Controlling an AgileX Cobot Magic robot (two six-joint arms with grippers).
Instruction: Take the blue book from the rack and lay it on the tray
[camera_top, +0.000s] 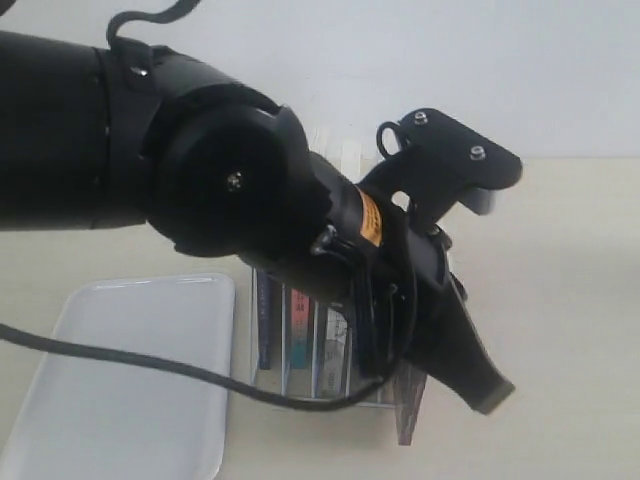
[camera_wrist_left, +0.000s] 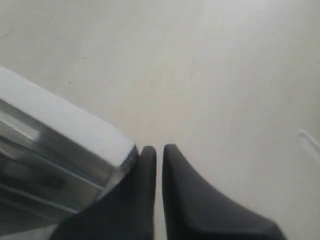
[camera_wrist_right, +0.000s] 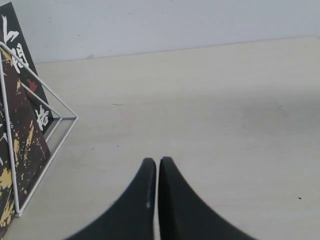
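**Desk:** The left claw (camera_wrist_left: 159, 148) first. How does it stand?

**Operator:** I see its two fingers pressed almost together with only a hairline gap, and nothing between them. It hangs over bare table (camera_wrist_left: 200, 75), near one end of the rack (camera_wrist_right: 70, 118).

**Desk:** And the right claw (camera_wrist_right: 157, 161)?

**Operator:** Same on my screen: pinched closed and empty. The rack is off to one side of it, with a dark gold-flecked book (camera_wrist_right: 20, 150) at the end nearest it.

**Desk:** Where's the blue book (camera_top: 265, 330)?

**Operator:** Upright in the rack, spine out, at the far end from my left claw, with a red-and-teal spine (camera_top: 298, 318) next to it. The tray (camera_top: 130, 400) lies flat just past that end, farther again from the claw. The left arm (camera_top: 200, 180) hides the top of the rack from me.
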